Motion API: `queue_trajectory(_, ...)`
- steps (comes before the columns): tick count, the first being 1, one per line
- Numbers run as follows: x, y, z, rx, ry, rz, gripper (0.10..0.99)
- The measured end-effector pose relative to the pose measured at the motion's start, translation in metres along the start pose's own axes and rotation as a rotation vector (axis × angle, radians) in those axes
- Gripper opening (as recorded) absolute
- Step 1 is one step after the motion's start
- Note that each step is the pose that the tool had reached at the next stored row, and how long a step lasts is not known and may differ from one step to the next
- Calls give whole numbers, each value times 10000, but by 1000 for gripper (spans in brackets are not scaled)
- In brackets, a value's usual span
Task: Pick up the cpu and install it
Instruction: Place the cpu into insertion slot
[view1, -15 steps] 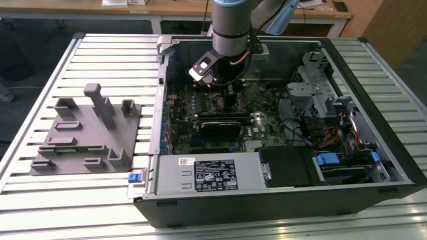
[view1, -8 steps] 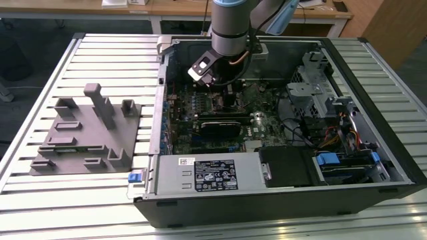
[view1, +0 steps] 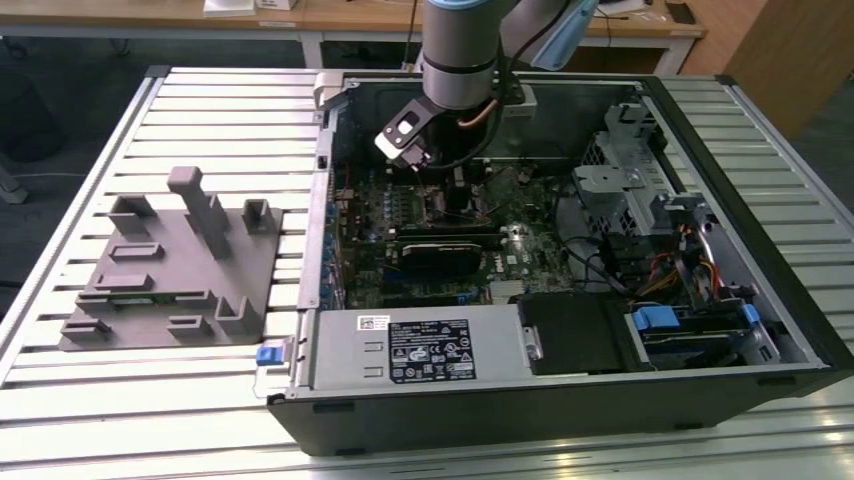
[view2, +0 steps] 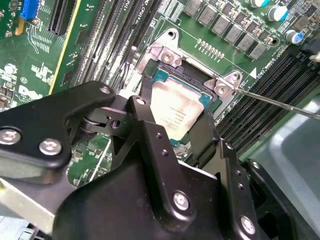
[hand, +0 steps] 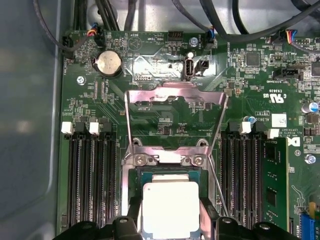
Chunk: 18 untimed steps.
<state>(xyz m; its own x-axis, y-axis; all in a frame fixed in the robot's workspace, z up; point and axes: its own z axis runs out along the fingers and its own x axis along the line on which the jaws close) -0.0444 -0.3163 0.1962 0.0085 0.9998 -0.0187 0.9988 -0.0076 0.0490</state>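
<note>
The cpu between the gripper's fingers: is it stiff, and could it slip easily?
The cpu looks like a flat metal-topped plate, so it is probably stiff and light. The gripper holds only its thin edges, so it might slip. Flat and square, it should not roll.

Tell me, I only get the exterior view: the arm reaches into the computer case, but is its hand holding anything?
Observer: Yes. In the first wrist view the hand grips the cpu by two opposite edges.
Operator: Where is that chip?
Observer: Right over the socket; whether it is seated, I cannot tell.
Operator: Is the socket covered?
Observer: No, its metal retaining frame stands flipped open.
</note>
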Motion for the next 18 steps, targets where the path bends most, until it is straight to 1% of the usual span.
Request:
queue_trajectory(5,0,0,12,3,-8,139,541)
queue_trajectory(11,9,1,44,10,-18,140,541)
queue_trajectory(18,13,2,54,-5,1,141,553)
